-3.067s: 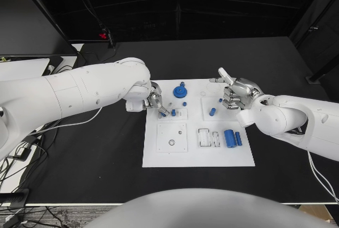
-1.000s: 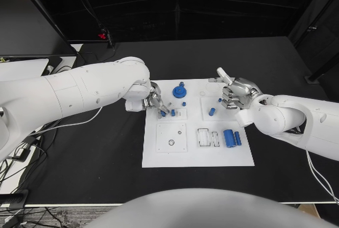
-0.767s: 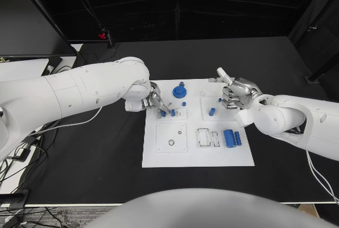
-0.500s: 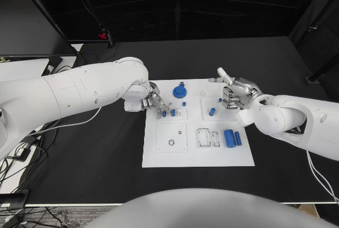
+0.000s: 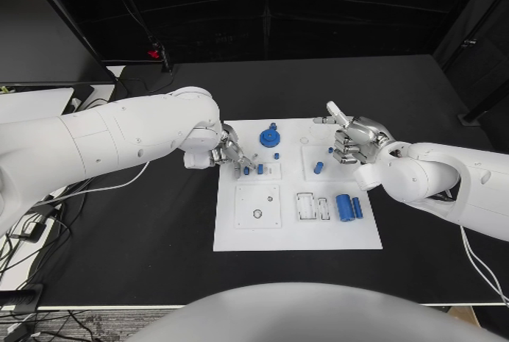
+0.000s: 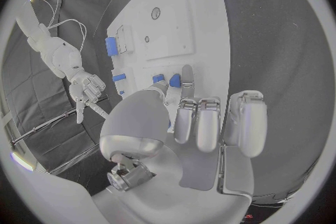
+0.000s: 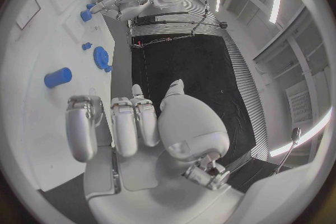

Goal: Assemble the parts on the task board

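Observation:
The white task board lies mid-table. My left hand is at the board's far left corner, most fingers curled, and its thumb and a finger are beside a small blue peg, not holding it; a second peg stands just beside it. My right hand hovers over the board's far right part, fingers curled in on nothing, one finger pointing away. A blue gear sits between the hands, and a blue peg lies near the right hand.
A large blue cylinder and a thinner one lie at the board's right, beside white slotted blocks. A square plate with holes sits on the board's left half. Black table surrounds the board.
The left hand has edged slightly left at the pegs. The right hand and the other parts have stayed put.

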Motion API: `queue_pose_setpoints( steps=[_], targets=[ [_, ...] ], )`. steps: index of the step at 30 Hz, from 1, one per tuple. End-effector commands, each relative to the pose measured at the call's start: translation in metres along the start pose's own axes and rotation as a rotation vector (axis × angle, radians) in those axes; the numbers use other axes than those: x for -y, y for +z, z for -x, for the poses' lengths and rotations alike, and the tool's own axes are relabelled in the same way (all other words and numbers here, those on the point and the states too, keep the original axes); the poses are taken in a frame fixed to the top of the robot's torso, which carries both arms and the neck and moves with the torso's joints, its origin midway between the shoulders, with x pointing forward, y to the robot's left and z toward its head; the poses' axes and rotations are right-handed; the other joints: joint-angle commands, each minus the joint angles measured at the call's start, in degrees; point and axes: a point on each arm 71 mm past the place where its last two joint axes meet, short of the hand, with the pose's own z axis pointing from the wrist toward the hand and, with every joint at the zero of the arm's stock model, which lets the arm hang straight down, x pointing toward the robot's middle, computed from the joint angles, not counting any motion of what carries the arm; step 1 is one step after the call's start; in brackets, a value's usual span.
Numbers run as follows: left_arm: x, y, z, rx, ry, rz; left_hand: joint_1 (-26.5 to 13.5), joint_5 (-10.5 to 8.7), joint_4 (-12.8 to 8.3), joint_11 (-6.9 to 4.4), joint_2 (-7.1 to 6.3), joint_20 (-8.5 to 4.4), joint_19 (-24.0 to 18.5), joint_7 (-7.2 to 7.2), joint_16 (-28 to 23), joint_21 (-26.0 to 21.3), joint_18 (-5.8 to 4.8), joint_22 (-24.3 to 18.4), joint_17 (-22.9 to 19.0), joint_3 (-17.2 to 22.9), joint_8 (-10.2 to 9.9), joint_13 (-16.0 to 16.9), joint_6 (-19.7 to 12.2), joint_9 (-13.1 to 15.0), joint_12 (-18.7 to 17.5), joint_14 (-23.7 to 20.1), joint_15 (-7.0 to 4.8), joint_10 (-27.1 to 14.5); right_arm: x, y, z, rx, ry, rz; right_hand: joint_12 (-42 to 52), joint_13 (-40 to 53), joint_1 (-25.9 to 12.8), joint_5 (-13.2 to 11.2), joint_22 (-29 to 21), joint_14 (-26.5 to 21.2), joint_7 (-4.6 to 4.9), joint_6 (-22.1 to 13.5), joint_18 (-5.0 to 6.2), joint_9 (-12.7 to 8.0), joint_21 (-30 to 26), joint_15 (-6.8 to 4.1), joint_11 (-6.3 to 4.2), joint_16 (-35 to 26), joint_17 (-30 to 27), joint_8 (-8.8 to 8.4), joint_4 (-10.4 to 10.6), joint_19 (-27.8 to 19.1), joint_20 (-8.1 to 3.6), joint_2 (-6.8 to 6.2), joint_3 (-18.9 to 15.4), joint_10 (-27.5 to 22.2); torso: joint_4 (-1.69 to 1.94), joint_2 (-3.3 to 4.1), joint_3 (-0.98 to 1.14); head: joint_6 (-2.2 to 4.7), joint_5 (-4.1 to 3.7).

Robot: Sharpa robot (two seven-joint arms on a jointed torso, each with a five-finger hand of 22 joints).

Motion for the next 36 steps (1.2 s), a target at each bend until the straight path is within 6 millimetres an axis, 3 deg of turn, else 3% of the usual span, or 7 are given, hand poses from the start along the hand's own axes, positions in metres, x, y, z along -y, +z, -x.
queue_pose_setpoints(
  steps=[1, 16, 18, 20, 21, 30, 36],
  targets=[
    [-0.002, 0.003, -0.004, 0.024, -0.010, -0.029, -0.8, 0.00, 0.1, 0.37, 0.12, 0.47, 0.5, 0.68, 0.0, -0.2, 0.68, 12.9, 15.1, -0.7, -0.1, 15.1, -3.9, -0.1, 0.2, 6.1, 0.48, 6.0, -0.001, 0.000, -0.001, -0.007, 0.001, 0.005, 0.1, 15.1, 0.0, 0.1, 13.5, 6.1, 0.06, -0.4, 0.78, 0.1, -0.1, 0.22, 0.38, 0.1, 15.1, 0.20, 0.0, 2.0, 0.25, 0.58, -0.2, 6.1, -0.08, 0.00, -0.03, -0.01, -0.10],
    [-0.022, -0.043, 0.031, 0.403, -0.307, -0.500, -1.5, -2.37, -0.1, 1.16, -0.81, 0.88, -1.6, 1.54, 0.0, -2.1, 1.26, 12.1, 15.1, -8.3, 4.6, 13.9, -8.7, -1.3, -0.8, 6.1, 1.02, 4.5, -0.001, 0.000, 0.000, -0.003, 0.000, 0.005, 0.1, 15.1, 0.0, 0.1, 13.5, 6.1, 0.08, -0.4, 0.79, 0.1, -0.1, 0.23, 0.39, 0.1, 15.1, 0.22, 0.0, 1.9, 0.26, 0.60, -0.2, 6.1, 0.02, -0.01, 0.06, -0.01, -0.40],
    [-0.024, -0.048, 0.036, 0.446, -0.354, -0.558, -1.0, -2.48, -0.1, 1.61, -0.54, 1.12, -2.6, 2.12, 0.0, -3.0, 1.51, 11.7, 15.1, -9.2, 5.2, 5.8, -10.5, -1.8, -9.0, 6.1, 1.31, -6.8, -0.001, 0.000, 0.000, -0.003, 0.000, 0.005, 0.1, 15.1, 0.0, 0.1, 13.5, 6.1, 0.08, -0.4, 0.79, 0.1, -0.1, 0.23, 0.39, 0.1, 15.1, 0.22, 0.0, 1.9, 0.26, 0.60, -0.2, 6.1, 0.01, 0.01, 0.03, -0.01, -0.42],
    [-0.026, -0.052, 0.040, 0.488, -0.401, -0.621, 1.0, -2.73, -0.4, 2.85, -0.70, 1.82, -3.6, 3.42, 0.0, -3.8, 1.70, 11.4, 15.1, -10.3, 5.5, -11.7, -14.8, -2.9, -28.7, 6.1, 2.36, -30.1, 0.000, 0.000, 0.000, -0.003, 0.000, 0.005, 0.1, 15.1, 0.0, 0.1, 13.5, 6.1, 0.08, -0.4, 0.79, 0.1, -0.1, 0.23, 0.39, 0.1, 15.1, 0.22, 0.0, 1.9, 0.26, 0.60, -0.2, 6.1, -0.01, 0.04, -0.02, 0.07, -0.36],
    [-0.027, -0.054, 0.042, 0.509, -0.420, -0.651, 2.4, -2.71, -0.1, 3.53, -0.59, 2.28, -4.5, 4.17, 0.0, -4.7, 1.93, 11.1, 15.1, -10.6, 5.7, -17.9, -17.2, -3.5, -36.1, 6.1, 2.97, -37.1, 0.000, 0.000, 0.000, -0.004, 0.000, 0.005, 0.1, 15.1, 0.0, 0.1, 13.5, 6.1, 0.08, -0.4, 0.79, 0.1, -0.1, 0.23, 0.39, 0.1, 15.1, 0.22, 0.0, 1.9, 0.26, 0.60, -0.2, 6.1, 0.01, 0.04, -0.03, 0.13, -0.38],
    [-0.015, -0.050, 0.044, 0.611, -0.400, -0.816, 17.5, 0.74, -0.7, 8.03, -3.28, 5.65, -1.3, 8.30, 0.0, -1.6, 1.06, 12.3, 15.1, -10.5, 6.3, -38.9, -28.5, -7.8, -57.8, 6.1, 6.85, -51.1, 0.001, 0.000, 0.000, -0.006, 0.002, 0.004, 0.1, 15.1, 0.0, 0.1, 13.5, 6.1, 0.08, -0.4, 0.79, 0.1, -0.1, 0.23, 0.39, 0.1, 15.1, 0.22, 0.0, 1.9, 0.26, 0.60, -0.2, 6.1, -0.05, 0.06, -0.06, 0.58, -0.39],
    [0.002, -0.044, 0.038, 0.720, -0.090, -0.881, 24.5, 0.92, -0.6, 8.04, -5.17, 6.17, 2.0, 8.19, 0.0, 1.2, 0.21, 13.5, 15.1, -9.2, 6.5, -46.7, -26.8, -12.5, -60.9, 6.1, 6.84, -48.8, 0.001, -0.001, 0.001, -0.003, 0.002, 0.008, 0.1, 15.1, 0.0, 0.1, 13.5, 6.1, 0.08, -0.4, 0.79, 0.1, -0.1, 0.23, 0.39, 0.1, 15.1, 0.22, 0.0, 1.9, 0.26, 0.60, -0.2, 6.1, -0.09, 0.07, -0.05, 0.78, -0.45]
  ],
)
